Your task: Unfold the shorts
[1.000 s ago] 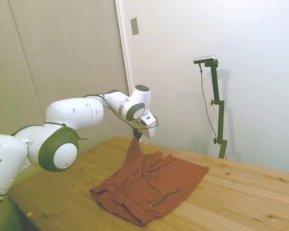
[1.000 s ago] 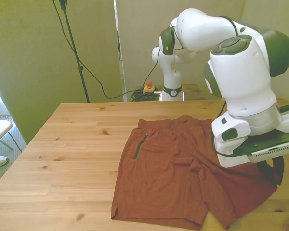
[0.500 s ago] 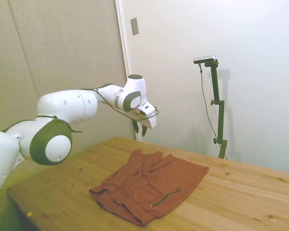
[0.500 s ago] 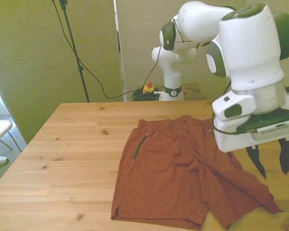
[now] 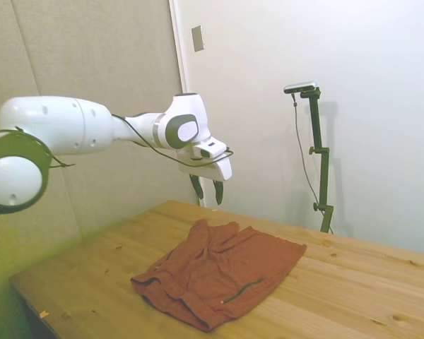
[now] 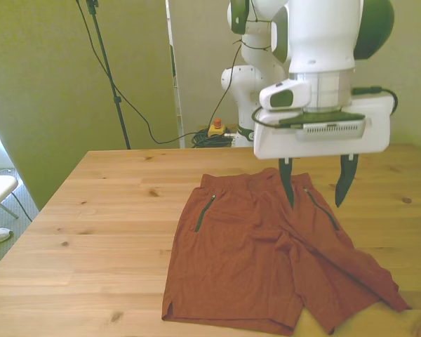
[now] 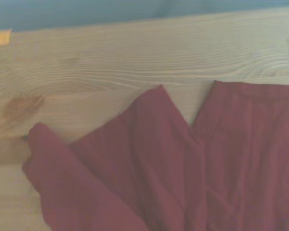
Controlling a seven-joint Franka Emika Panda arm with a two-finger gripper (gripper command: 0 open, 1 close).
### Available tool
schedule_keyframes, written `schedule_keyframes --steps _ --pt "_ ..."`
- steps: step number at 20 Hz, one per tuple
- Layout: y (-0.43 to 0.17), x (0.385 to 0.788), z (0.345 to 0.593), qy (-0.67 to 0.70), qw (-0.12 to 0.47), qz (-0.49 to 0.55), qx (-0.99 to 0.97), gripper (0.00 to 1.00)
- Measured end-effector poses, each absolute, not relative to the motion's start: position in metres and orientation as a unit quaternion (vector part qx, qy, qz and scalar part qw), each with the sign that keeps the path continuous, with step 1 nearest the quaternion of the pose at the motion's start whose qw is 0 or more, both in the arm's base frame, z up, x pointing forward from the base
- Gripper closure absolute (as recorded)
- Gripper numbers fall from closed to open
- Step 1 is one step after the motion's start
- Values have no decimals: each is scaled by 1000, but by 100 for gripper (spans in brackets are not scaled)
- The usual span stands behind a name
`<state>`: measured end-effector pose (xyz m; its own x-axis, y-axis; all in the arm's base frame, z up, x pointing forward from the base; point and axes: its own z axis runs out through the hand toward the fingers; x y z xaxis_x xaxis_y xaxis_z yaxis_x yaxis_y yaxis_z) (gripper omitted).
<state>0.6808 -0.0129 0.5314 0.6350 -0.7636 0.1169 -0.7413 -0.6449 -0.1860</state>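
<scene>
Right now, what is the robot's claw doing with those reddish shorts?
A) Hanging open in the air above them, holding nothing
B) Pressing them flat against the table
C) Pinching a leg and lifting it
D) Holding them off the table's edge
A: the gripper hangs above the shorts with its two fingers spread apart and nothing between them, and the shorts lie wholly on the table.

1 shorts (image 6: 266, 260), 1 table (image 6: 98, 232), 1 hand (image 6: 316, 188).
</scene>
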Motion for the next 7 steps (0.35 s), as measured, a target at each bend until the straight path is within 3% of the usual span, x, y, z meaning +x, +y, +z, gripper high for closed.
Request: schedule_keyframes --steps 7 --pt "-17 587 570 383 44 -98 -917 0"
